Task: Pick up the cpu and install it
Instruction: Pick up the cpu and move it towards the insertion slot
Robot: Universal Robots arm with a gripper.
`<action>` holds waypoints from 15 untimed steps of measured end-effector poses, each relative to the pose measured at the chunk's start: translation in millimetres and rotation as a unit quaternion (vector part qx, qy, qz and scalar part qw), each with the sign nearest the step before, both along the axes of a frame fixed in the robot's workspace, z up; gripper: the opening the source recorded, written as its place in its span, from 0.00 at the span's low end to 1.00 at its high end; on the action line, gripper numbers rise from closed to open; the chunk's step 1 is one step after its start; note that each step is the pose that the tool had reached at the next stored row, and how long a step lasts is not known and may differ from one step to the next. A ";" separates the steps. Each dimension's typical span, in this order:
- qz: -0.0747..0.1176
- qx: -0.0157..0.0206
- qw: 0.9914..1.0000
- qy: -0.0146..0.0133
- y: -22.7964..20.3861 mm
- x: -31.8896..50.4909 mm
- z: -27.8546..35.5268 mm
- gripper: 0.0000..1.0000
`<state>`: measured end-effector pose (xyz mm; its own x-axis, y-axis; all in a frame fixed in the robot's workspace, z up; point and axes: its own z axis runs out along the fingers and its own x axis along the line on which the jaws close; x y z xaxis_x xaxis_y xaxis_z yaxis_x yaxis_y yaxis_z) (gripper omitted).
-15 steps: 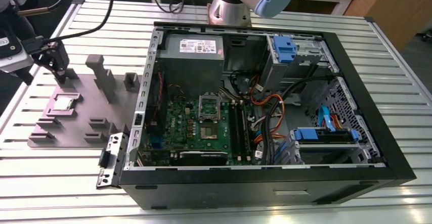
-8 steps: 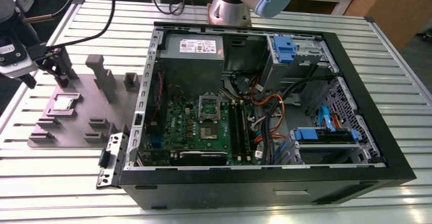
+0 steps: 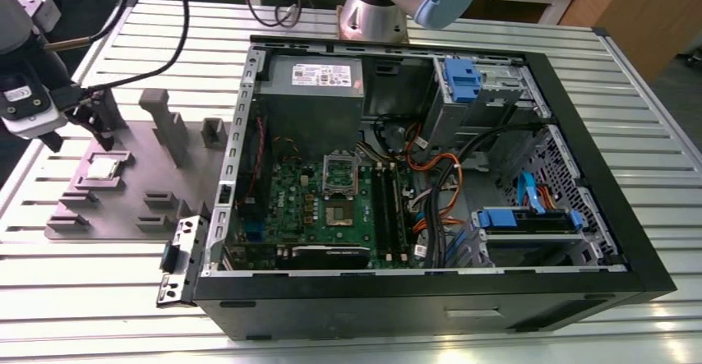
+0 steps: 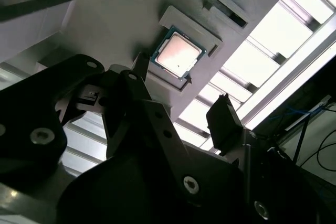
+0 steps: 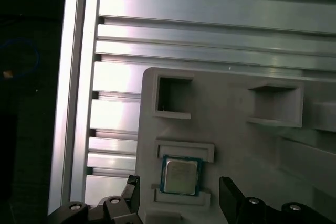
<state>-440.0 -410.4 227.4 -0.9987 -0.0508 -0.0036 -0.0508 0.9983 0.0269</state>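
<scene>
The cpu (image 3: 104, 169) is a small square chip with a silvery top. It lies flat in a recess of the grey fixture plate (image 3: 143, 191) at the exterior view's left, outside the computer case. My gripper (image 3: 77, 134) hangs just above and behind it, open, with nothing between its fingers. In both wrist views the cpu (image 4: 177, 56) (image 5: 180, 175) sits in its framed pocket, and the two black fingertips (image 4: 140, 62) (image 5: 228, 188) stand apart on either side, not touching it. The green motherboard (image 3: 296, 191) with its silver socket frame (image 3: 340, 171) lies inside the open case.
The black case (image 3: 439, 298) lies on its side on a slatted aluminium table (image 3: 99, 298). Inside are a grey power supply (image 3: 312, 80), blue drive brackets (image 3: 527, 218) and cable bundles (image 3: 439, 175). Upright grey posts (image 3: 164, 122) rise from the fixture plate near the gripper.
</scene>
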 end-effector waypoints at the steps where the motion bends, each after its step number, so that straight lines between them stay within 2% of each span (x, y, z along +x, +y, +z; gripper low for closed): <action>1: -0.002 0.000 1.000 0.001 0.0 0.3 -1.4 0.70; 7: -0.012 0.000 1.000 0.001 0.0 0.8 -8.1 0.70; 15: -0.031 0.000 1.000 0.001 0.0 1.1 -22.0 0.70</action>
<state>-438.9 -410.5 205.4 -0.9999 0.0107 -0.0009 0.0107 0.9996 0.0270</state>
